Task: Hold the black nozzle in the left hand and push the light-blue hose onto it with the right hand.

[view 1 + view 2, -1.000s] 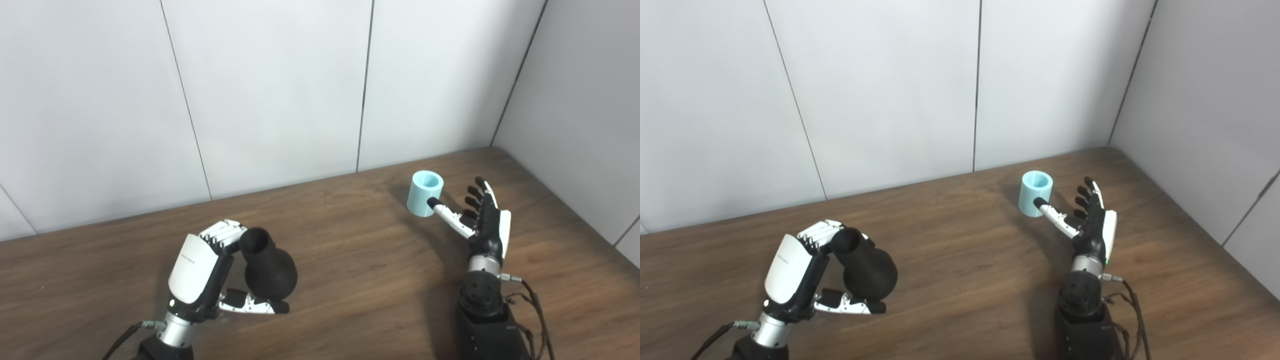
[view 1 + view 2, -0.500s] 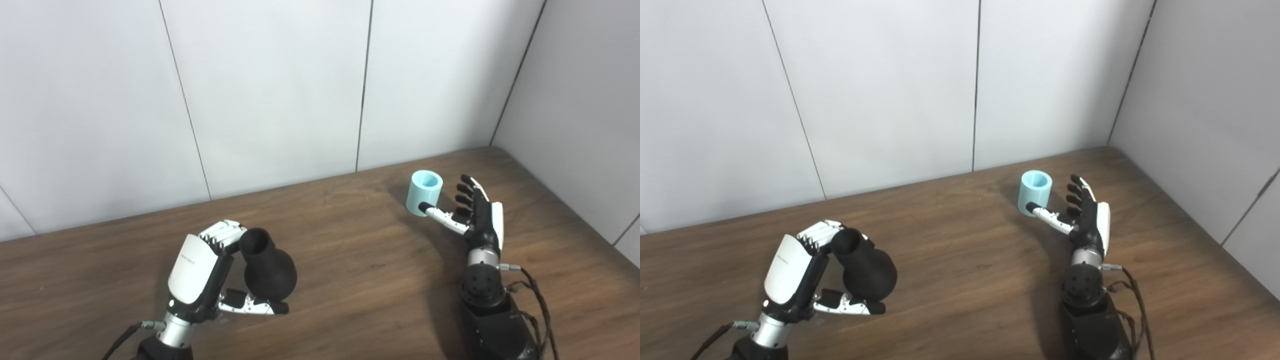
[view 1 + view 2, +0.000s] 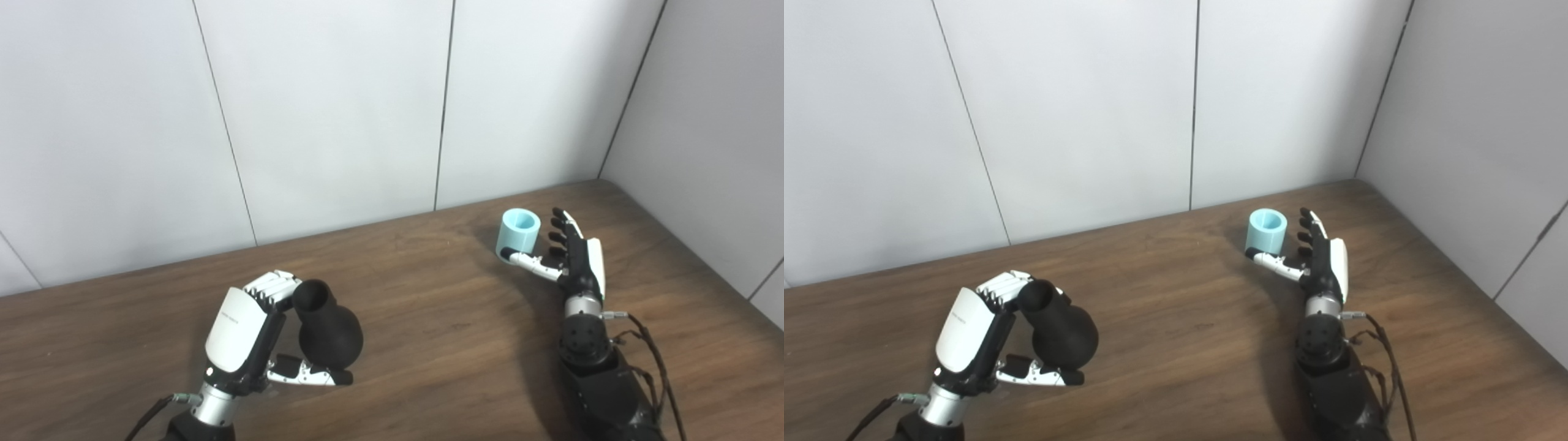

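Gripping the matte, bulbous black nozzle, the left hand holds it above the wood-grain table. Right hand, fingers spread, holds nothing, flanking the upright light-blue hose, a smooth short cylinder; both views match.

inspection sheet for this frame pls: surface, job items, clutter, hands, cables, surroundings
Surface: brown wood-grain table, no spills or marks seen.
Job's things: black nozzle in the left hand, open neck tilted up. Light-blue hose, a short tube, stands upright on the table at the far right, open end up.
Clutter: nothing seen.
Hands: left hand shut on the nozzle. Right hand open beside the hose, thumb in front of the hose's base, fingers on its right; not closed on it.
Cables: dark wires along the right forearm; one cable at the left wrist.
Surroundings: plain white wall panels behind and to the right.
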You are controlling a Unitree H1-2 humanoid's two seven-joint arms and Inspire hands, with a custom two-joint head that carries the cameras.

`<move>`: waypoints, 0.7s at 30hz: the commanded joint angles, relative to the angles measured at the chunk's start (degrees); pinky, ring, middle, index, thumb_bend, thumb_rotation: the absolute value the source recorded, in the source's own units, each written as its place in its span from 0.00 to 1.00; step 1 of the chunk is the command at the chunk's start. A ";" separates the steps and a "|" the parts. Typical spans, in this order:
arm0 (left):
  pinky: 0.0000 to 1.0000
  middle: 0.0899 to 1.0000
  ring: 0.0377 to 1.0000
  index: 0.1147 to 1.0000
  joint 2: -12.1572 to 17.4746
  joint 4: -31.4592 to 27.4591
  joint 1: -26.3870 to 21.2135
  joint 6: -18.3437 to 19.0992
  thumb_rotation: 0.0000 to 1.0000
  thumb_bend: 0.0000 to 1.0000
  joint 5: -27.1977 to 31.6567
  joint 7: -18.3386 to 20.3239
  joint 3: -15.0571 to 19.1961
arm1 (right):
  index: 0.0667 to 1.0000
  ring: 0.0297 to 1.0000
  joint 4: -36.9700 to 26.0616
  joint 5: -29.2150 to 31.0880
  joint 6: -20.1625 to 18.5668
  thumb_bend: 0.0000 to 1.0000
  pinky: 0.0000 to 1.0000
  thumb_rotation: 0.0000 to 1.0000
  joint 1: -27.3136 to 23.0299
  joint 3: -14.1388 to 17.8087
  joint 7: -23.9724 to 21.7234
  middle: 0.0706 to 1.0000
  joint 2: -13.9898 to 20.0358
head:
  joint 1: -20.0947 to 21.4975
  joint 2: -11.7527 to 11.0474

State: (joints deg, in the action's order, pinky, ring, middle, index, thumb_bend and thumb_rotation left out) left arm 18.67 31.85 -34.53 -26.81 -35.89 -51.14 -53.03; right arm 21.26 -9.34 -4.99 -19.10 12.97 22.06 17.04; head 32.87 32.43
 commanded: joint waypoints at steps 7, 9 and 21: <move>0.60 0.41 0.45 0.43 2.19 7.00 11.16 -0.11 0.00 0.50 -0.68 -1.17 -2.78 | 0.90 0.86 2.42 0.87 5.82 0.94 0.81 0.24 -5.09 -0.97 -1.69 0.86 1.09 | -0.07 0.18; 0.60 0.41 0.45 0.43 2.20 6.92 11.21 -0.11 0.00 0.50 -0.62 -1.11 -2.78 | 0.89 0.85 3.37 1.08 6.60 0.94 0.81 0.24 -5.54 -0.89 -1.49 0.86 0.99 | -0.04 0.19; 0.61 0.41 0.45 0.43 2.37 6.37 11.49 -0.11 0.00 0.50 -0.77 -0.81 -2.50 | 0.81 0.78 6.32 -0.59 8.05 0.94 0.73 0.27 -7.40 -2.53 -0.31 0.79 1.54 | -0.25 0.42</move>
State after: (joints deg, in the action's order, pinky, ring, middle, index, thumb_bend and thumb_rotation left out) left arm 18.73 31.55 -34.33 -26.81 -36.25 -50.90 -52.67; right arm 28.16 -8.74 0.16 -22.75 11.35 22.37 17.12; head 32.61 32.78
